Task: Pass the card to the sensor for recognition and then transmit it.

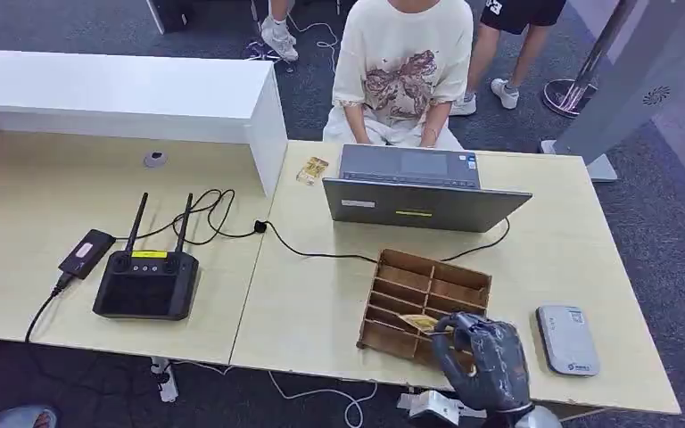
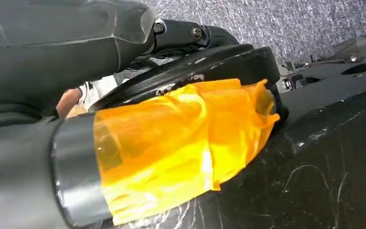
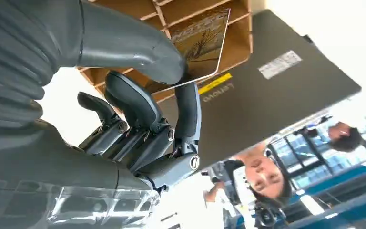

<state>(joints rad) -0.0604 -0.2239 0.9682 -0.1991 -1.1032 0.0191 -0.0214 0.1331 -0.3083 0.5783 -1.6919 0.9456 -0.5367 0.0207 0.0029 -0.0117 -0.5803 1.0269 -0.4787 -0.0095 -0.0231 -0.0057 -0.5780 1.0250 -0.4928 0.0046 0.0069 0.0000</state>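
Lying far off to the hand's left: black controller (image 1: pixel 146 281) with two antennas, small black device (image 1: pixel 86 253) cabled beside it, white raised counter (image 1: pixel 125 94) behind. Sitting beyond the hand, across the table (image 1: pixel 321 303): grey laptop (image 1: pixel 421 192), back turned this way, with a person (image 1: pixel 403 71) seated behind it.

Standing directly under and just ahead of the hand: wooden slotted organizer (image 1: pixel 424 299). Pinching the card (image 3: pixel 200 45) between thumb and one finger of the right hand (image 1: pixel 486 357), other fingers curling loosely beneath; card tilting over the organizer's near compartments, apparently just clear of its slot. Resting near the hand's right side: white-and-grey sensor (image 1: pixel 567 339), flat on the table, apart from the organizer.

Left hand: cannot tell its state; left wrist view taken up by dark robot parts and orange tape (image 2: pixel 181 148), nothing of the fingers readable.

Risks, judging from here: gripping only one edge of the card, so possibly pivoting or slipping during the swing toward the sensor; catching the card's lower corner on a divider if moving sideways before lifting clear; presenting it too tilted or too high over the sensor, failing recognition; dropping it back among the slots.
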